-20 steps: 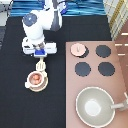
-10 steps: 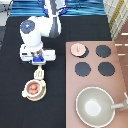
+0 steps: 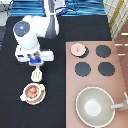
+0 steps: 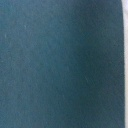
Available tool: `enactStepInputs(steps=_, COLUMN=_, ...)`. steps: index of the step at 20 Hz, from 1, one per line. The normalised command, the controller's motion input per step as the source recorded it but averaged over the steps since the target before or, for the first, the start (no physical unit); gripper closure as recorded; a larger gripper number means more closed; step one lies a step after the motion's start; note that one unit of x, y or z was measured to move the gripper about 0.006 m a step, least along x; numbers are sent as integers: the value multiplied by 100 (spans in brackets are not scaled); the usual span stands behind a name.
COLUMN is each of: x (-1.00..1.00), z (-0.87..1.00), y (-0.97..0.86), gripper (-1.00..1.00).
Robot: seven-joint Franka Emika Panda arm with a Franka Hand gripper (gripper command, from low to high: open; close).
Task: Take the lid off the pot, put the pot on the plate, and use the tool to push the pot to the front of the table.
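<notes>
Pale-pink and about as wide as the pot, the lid point(image 3: 77, 49) lies on the stove point(image 3: 118, 75), over the burner nearest the exterior view's top on the stove's left side, so the first step looks done. The pot point(image 3: 32, 91) sits open, its reddish-brown contents showing, on the cream plate point(image 3: 22, 98) toward the exterior view's lower left, which looks like the second step finished too. The gripper point(image 3: 35, 63) hangs just toward the exterior view's top of the pot, and its fingers appear clamped on the handle of the tool point(image 3: 36, 75), whose cream head points down toward the pot and ends just short of the plate's rim. My reading is that the pushing step is in hand and the pot has already been shoved toward the exterior view's bottom, but pot and plate still stand well back from the bottom edge of the black table point(image 3: 20, 117). A push calls for the head held low and square against the pot's side. The wrist view shows only a dark blue-green surface.
</notes>
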Motion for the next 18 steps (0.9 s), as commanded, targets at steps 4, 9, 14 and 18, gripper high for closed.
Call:
enactStepInputs(steps=4, x=-51, z=3, y=-42, gripper=100)
enactStepInputs(steps=9, x=33, z=-16, y=-46, gripper=100)
enactStepInputs(steps=14, x=57, z=-8, y=-35, gripper=100)
enactStepInputs(steps=18, x=67, z=-14, y=-28, gripper=100)
